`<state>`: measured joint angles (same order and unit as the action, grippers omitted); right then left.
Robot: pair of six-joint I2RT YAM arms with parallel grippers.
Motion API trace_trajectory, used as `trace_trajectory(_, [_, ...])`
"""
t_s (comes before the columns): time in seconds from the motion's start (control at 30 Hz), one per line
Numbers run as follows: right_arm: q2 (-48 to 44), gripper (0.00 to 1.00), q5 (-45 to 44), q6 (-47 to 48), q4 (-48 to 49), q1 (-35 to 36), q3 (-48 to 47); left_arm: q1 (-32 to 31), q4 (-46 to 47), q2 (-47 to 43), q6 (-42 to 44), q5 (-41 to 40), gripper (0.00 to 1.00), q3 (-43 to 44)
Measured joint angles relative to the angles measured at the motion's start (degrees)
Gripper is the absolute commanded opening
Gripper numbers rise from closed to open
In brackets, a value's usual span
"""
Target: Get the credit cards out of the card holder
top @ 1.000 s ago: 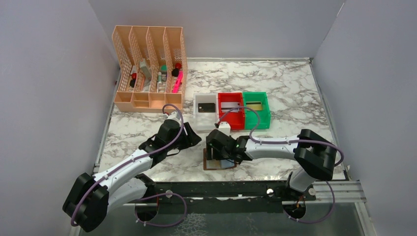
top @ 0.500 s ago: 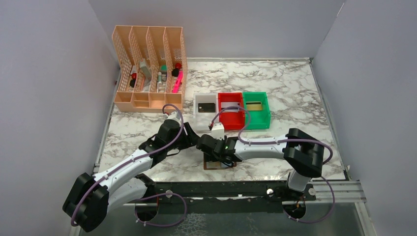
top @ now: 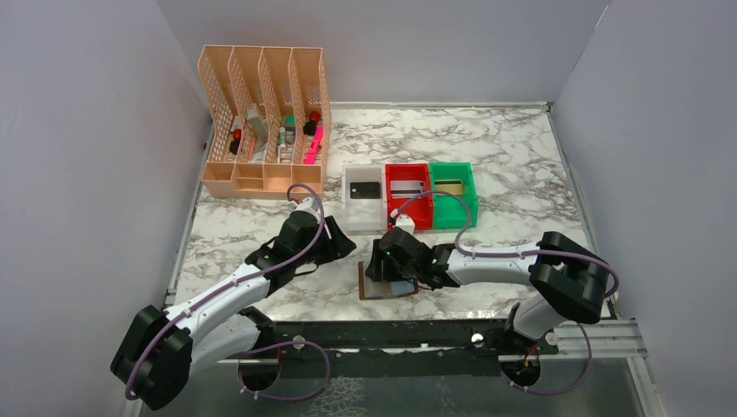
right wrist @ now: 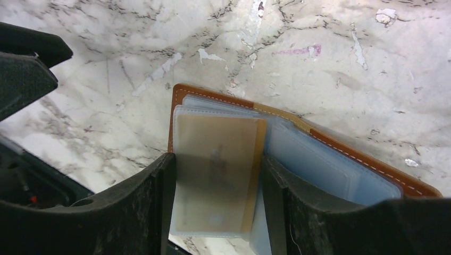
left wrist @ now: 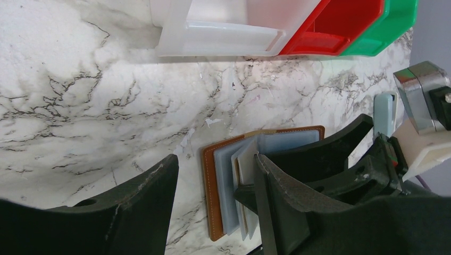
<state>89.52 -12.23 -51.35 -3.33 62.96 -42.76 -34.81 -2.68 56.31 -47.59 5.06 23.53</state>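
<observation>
The brown card holder [top: 366, 294] lies open near the table's front edge, its pale blue pockets [right wrist: 319, 162] fanned out. My right gripper [top: 385, 269] is down on it. In the right wrist view my right gripper [right wrist: 218, 178] is shut on a raised clear sleeve holding a gold credit card [right wrist: 215, 159], one finger against each long edge. My left gripper [top: 341, 247] sits just left of the holder, open over bare marble. In its own view my left gripper [left wrist: 214, 159] has the holder's brown edge [left wrist: 210, 202] beside its right finger.
Behind the holder stand a white bin [top: 362, 222] with a black card [top: 365, 189], a red bin [top: 408, 167] with a silvery card [top: 406, 186], and a green bin [top: 458, 215] with a gold card [top: 449, 185]. An orange organizer [top: 261, 130] fills the back left.
My right arm swung left over the holder, then back right. Its jaws narrowed onto the sleeve with the gold card. The left arm has not moved.
</observation>
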Motion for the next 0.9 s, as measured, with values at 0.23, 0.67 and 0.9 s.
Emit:
trace_trajectory(0.23, [-1.07, 0.61, 7.45, -0.59, 6.86, -3.48, 3.54, 0.0, 0.13, 0.02, 0.09, 0.39, 0.57, 0.0])
trace_trajectory(0.67, [-1.09, 0.64, 10.84, -1.62, 11.04, -4.76, 5.4, 0.2, 1.62, 2.4, 0.61, 3.69, 0.58, 0.02])
trace_trajectory(0.9, [-1.66, 0.64, 11.63, -2.27, 13.31, -5.29, 6.97, 0.2, 3.26, 3.65, 1.09, 5.92, 0.57, 0.17])
